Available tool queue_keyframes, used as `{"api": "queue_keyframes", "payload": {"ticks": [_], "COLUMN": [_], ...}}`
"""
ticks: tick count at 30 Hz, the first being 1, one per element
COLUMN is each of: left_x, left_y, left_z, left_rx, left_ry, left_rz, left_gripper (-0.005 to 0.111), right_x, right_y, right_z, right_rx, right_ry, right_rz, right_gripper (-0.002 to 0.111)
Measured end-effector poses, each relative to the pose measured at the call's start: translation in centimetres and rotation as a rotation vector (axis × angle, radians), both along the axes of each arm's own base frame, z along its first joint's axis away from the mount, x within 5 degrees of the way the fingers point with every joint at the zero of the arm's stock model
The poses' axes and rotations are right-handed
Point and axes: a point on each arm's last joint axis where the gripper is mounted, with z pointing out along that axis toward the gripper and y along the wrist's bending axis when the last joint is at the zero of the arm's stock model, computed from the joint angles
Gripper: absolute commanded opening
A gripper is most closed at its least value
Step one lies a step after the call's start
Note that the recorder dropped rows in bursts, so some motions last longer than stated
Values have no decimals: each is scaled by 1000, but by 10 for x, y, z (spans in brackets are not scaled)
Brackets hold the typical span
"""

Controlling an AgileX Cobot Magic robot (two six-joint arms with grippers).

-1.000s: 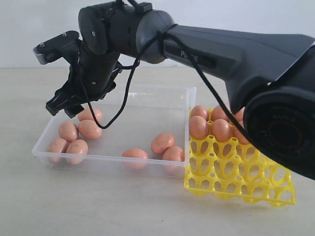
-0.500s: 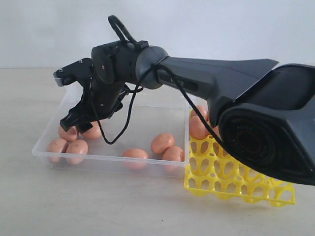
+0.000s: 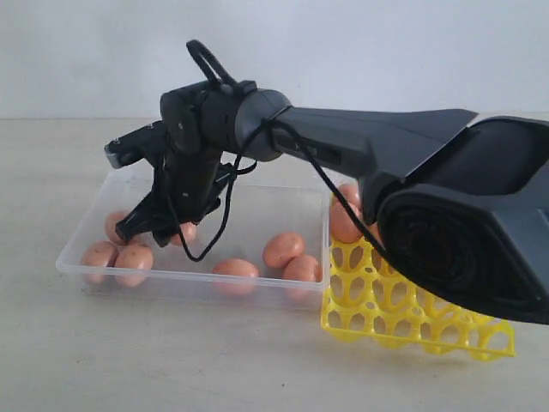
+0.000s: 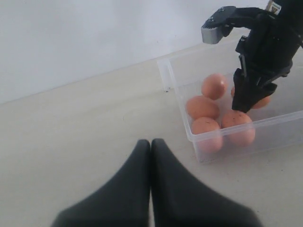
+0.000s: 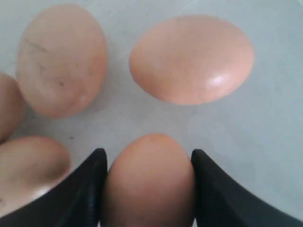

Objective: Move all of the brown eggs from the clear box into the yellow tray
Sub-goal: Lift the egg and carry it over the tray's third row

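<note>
My right gripper [image 3: 159, 230] is down in the left end of the clear box [image 3: 189, 276]. Its two black fingers press on both sides of a brown egg [image 5: 149, 184] that lies on the box floor. Other brown eggs lie close by it [image 5: 191, 57] [image 5: 61, 59]. More eggs lie along the box's front wall [image 3: 135, 257] [image 3: 235, 269] [image 3: 283, 250]. The yellow tray [image 3: 412, 318] stands right of the box with eggs [image 3: 345, 225] in its far cups, partly hidden by the arm. My left gripper [image 4: 150, 142] is shut and empty over bare table, apart from the box's end.
The right arm's thick black link [image 3: 412, 146] stretches across the box and over the tray, hiding much of the tray's far rows. A pale wall rises behind the table. Bare tabletop [image 3: 171, 352] lies in front of the box.
The right gripper has sunk lower into the box's left end, and its jaws have come in from wide open onto an egg.
</note>
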Motion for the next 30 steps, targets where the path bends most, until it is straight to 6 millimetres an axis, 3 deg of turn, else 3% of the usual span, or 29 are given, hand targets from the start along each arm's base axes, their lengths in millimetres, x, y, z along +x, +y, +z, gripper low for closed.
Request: {"api": "queue_keyframes", "payload": {"ticks": [4, 7, 10, 12, 16, 19, 22, 24, 28, 30], "left_x": [0, 0, 0, 0, 0, 0, 0, 0, 0, 0], "left_y": [0, 0, 0, 0, 0, 0, 0, 0, 0, 0], "left_z": [0, 0, 0, 0, 0, 0, 0, 0, 0, 0], "left_rx": [0, 0, 0, 0, 0, 0, 0, 0, 0, 0], "left_ry": [0, 0, 0, 0, 0, 0, 0, 0, 0, 0], "left_rz": [0, 0, 0, 0, 0, 0, 0, 0, 0, 0], "left_gripper": [-4, -4, -4, -4, -4, -4, -4, -4, -4, -4], "right_x": [-4, -15, -48, -78, -122, -124, -117, -112, -113, -116], "right_y": [-4, -4, -9, -24, -87, -144, -187, -203, -223, -236], "right_z": [41, 80, 121, 136, 129, 111, 95, 93, 106, 107], "right_rx": [83, 214, 395, 552, 765, 794, 786, 827, 1021, 1038], "right_ry": [-9, -137, -338, -437, -532, -493, -401, -335, -130, -52], "right_rz": [-102, -117, -73, -60, -124, -298, -393, -344, -13, 59], "right_gripper": [1, 1, 1, 1, 0, 0, 0, 0, 0, 0]}}
